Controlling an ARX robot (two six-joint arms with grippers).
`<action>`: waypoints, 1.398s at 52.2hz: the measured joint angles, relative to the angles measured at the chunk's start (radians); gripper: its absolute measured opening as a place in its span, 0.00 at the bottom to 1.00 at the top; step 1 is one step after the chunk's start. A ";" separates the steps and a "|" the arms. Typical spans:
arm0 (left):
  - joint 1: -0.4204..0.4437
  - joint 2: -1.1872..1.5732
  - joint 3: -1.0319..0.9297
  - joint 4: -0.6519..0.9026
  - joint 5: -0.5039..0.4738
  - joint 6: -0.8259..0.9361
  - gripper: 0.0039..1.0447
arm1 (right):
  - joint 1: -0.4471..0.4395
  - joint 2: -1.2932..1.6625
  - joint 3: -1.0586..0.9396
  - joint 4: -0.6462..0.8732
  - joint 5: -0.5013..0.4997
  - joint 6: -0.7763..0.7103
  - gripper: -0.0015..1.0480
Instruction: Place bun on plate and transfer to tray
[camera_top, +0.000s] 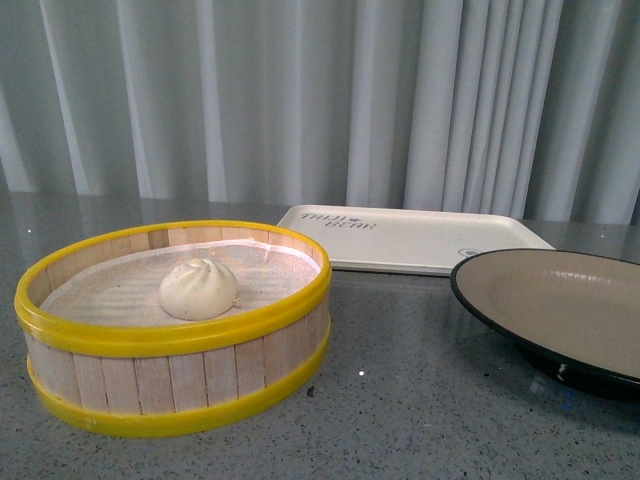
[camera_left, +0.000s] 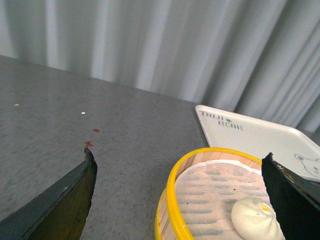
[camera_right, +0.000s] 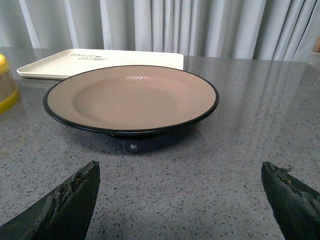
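Both grippers are wide open and empty, the left gripper (camera_left: 179, 160) poised near the steamer basket (camera_top: 170, 340), the right gripper (camera_right: 180, 167) low before the plate (camera_right: 130, 97). Picking up the bun (camera_top: 198, 288), which sits near the middle of the basket's liner, looks like the step in hand: the left fingers (camera_left: 65, 200) should clear the yellow rim, straddle the bun low and close gently so it is not squashed. It is round, with no real long axis, twisted top pointing straight up; behind, the tray (camera_top: 420, 240) lies flat, long side across the table (camera_top: 400, 400).
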 joint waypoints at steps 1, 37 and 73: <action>-0.001 0.017 0.013 -0.001 0.011 0.006 0.94 | 0.000 0.000 0.000 0.000 0.000 0.000 0.92; -0.217 0.418 0.655 -0.783 0.257 0.281 0.94 | 0.000 0.000 0.000 0.000 0.000 0.000 0.92; -0.279 0.472 0.629 -0.775 0.016 0.473 0.94 | 0.000 0.000 0.000 0.000 0.000 0.000 0.92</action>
